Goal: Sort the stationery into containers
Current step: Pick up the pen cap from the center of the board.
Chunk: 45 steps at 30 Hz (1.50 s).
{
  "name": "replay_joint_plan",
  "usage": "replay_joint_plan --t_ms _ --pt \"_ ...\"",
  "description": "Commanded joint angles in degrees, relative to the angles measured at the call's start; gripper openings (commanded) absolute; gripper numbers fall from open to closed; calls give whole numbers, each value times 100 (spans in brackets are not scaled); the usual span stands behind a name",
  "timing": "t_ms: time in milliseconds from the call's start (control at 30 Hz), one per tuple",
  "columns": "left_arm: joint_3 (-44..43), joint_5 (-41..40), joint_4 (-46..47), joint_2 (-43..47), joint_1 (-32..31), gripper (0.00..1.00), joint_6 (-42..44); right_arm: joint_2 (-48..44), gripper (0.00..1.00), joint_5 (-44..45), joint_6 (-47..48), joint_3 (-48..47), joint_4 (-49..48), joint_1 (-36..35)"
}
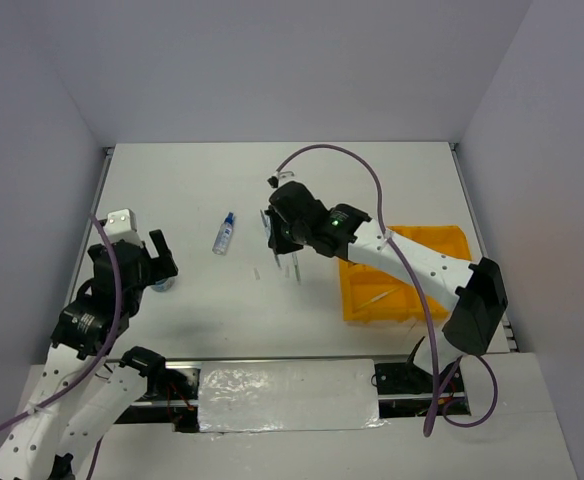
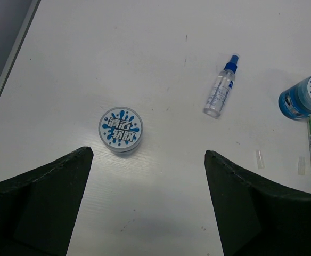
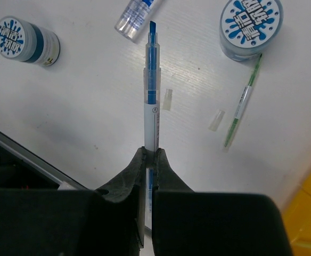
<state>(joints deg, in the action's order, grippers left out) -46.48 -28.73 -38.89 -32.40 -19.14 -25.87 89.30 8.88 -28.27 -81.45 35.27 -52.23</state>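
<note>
My right gripper is shut on a thin blue-and-white pen and holds it above the table, tip pointing away. Below it lie a green pen, two round blue-white pots and the blue-capped clear bottle. My left gripper is open and empty, still well above a blue-white pot. The bottle lies further off to its right. In the top view the left gripper is at the left, the right gripper mid-table, and the orange-yellow tray at the right.
Two small clear caps lie loose by the green pen. A pale thin item lies in a near tray compartment. The right arm reaches from the tray side across mid-table. White walls enclose the table on three sides.
</note>
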Motion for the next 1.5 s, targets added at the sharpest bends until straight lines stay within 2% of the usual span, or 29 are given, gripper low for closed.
replay_joint_plan --t_ms 0,233,400,500,533,633,733,933,1033,1167,1300,1467 --pt "-19 -194 101 -29 33 99 -111 97 0 -133 67 -266 -248 -112" --pt "-10 -168 128 32 33 99 -76 -70 0 -45 164 129 -371 -104" --pt "-194 -19 41 -546 33 99 -129 44 0 -71 287 77 -266 -103" --pt "-432 -123 -205 -1188 33 99 -637 44 0 -10 349 -81 -91 -77" --pt "-476 -150 -328 -1355 33 99 -1083 27 0 25 366 -169 110 -51" --pt "-205 349 186 -1838 7 99 -1507 -122 0 131 331 -144 366 133" --pt "-46 413 583 -2163 -344 99 -1929 -605 0 52 331 233 227 283" --pt "-353 -70 997 -3146 -1784 99 -2571 -1265 0 105 384 533 420 415" --pt "-493 -185 1138 -3770 -2093 99 -2949 -1695 0 122 349 849 394 520" --pt "-695 -124 1428 -4598 -2445 93 -3275 -2196 0 140 296 1227 393 661" --pt "-1108 -89 1446 -5511 -2516 83 -3434 -2609 0 52 287 1649 297 696" --pt "-1363 -19 1596 -6102 -2525 74 -3443 -2909 0 -1 322 2053 218 723"
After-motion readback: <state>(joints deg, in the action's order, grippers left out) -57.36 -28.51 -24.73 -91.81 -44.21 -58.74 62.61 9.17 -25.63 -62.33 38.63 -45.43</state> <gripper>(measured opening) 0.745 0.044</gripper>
